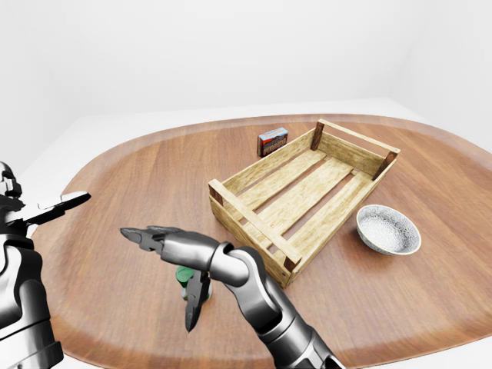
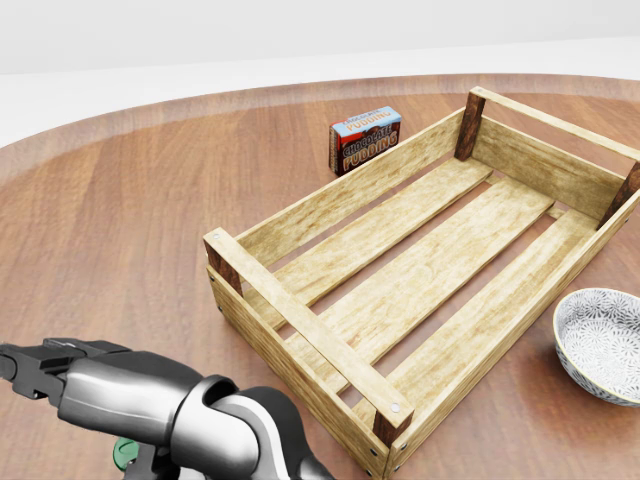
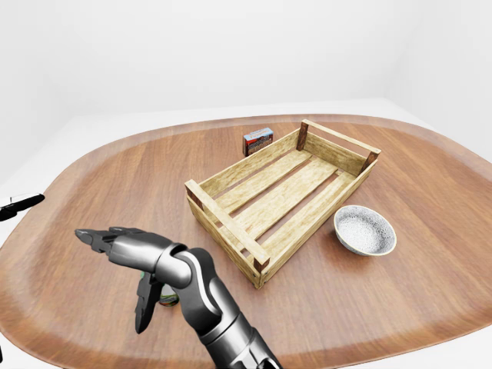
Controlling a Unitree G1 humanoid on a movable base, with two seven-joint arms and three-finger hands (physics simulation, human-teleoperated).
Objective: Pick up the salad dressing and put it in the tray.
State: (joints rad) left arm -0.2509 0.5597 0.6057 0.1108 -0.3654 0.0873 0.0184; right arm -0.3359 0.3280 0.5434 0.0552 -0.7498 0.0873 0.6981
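The salad dressing bottle [image 1: 184,274] stands on the wooden table, to the left of the tray's near corner. Its green cap [image 2: 124,453] and part of its body show, under my right hand. My right hand [image 1: 157,278] hangs over the bottle, open: its long fingers [image 1: 146,234] point left above the cap and the thumb [image 1: 195,302] hangs down beside it, not closed round it. The wooden slatted tray [image 1: 253,224] lies empty at the middle of the table. My left hand [image 1: 52,208] is at the far left of the left-eye view, open and holding nothing.
A chocolate pudding box [image 1: 272,141] stands just beyond the tray's far left side. A speckled white bowl [image 1: 388,229] sits to the right of the tray. The table's rounded edge [image 1: 84,165] curves round on the left.
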